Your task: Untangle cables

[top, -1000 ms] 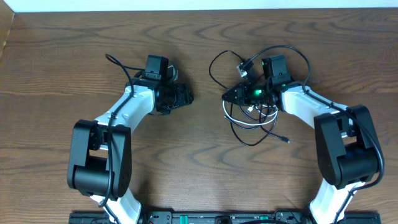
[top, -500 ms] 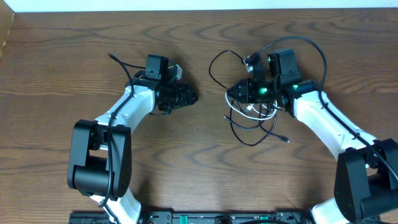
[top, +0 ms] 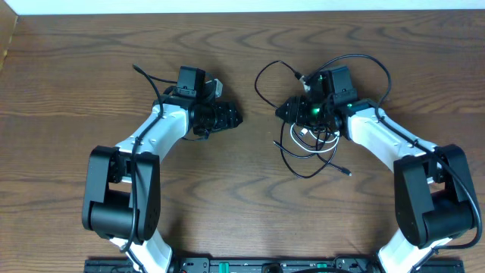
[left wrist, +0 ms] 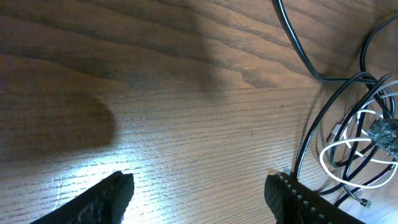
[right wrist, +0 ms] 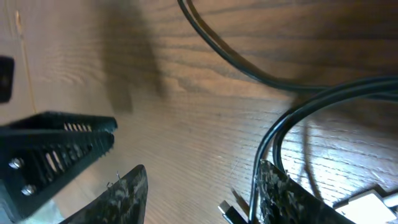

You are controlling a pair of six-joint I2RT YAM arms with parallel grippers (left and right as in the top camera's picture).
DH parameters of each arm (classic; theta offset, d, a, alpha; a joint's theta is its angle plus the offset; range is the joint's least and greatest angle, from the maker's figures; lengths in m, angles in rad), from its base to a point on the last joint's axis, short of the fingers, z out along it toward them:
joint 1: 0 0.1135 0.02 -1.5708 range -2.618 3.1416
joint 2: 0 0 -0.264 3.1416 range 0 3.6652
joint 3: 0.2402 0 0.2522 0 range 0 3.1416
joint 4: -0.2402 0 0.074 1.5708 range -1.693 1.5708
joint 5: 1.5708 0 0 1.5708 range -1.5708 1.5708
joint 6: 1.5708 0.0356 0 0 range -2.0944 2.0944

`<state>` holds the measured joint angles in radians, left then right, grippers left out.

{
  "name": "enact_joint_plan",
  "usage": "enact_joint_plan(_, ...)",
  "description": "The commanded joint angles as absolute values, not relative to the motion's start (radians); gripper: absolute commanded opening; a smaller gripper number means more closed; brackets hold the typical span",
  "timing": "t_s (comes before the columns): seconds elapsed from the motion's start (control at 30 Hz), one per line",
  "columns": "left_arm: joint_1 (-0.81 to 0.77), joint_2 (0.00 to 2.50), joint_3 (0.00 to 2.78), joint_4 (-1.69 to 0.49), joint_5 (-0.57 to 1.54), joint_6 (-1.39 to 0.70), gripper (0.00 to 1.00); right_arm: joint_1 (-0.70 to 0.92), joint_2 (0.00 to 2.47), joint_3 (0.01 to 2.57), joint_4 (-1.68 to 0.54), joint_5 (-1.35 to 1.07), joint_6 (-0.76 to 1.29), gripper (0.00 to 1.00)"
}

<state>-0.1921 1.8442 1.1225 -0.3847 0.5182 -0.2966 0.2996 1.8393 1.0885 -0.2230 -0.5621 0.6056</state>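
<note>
From overhead, the cables point(top: 303, 155) lie in one tangle right of centre on the bench point(top: 242, 205). One black loop reaches toward the upper left and a wider black arc swings over the right arm's wrist. The white cable point(top: 297, 136) is coiled in the middle. A free black tail runs out to the lower right and ends in a plug point(top: 348, 173) that points that way, so the tangle's long axis goes from upper left to lower right. The right fingers point(top: 282, 113) sit at the tangle's upper left edge, pointing left. The left fingers point(top: 233, 118) point right toward them, well clear of any cord. In the left wrist view, the two tips point(left wrist: 115, 190) stand wide apart at the bottom with only bare wood between them, holding nothing. The cables fill the right edge, a black strand point(left wrist: 305, 59) curving down from the top and white loops point(left wrist: 348, 152) below it. In the right wrist view, the tips point(right wrist: 124, 193) are also spread with a black cable end and a black strand between. A pair of black strands point(right wrist: 277, 134) arcs down from the right edge to the right-hand tip, and whether they touch it I cannot tell.
</note>
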Motion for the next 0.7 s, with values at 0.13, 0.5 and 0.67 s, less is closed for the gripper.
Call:
enact_joint_plan(0.13,-0.187,1.858,1.130,-0.382,0.524,-0.281,0.74,0.284,1.739,1.082,-0.242,-0.630,0.537,0.67)
enact_joint_plan(0.5,-0.187,1.858,1.130,-0.380,0.524,-0.281,0.74,0.199,1.597,1.082,-0.485,-0.439,0.568,0.66)
enact_joint_plan(0.67,-0.187,1.858,1.130,-0.380,0.524,-0.281,0.74,0.155,1.599,1.082,-0.528,-0.331,0.560,0.82)
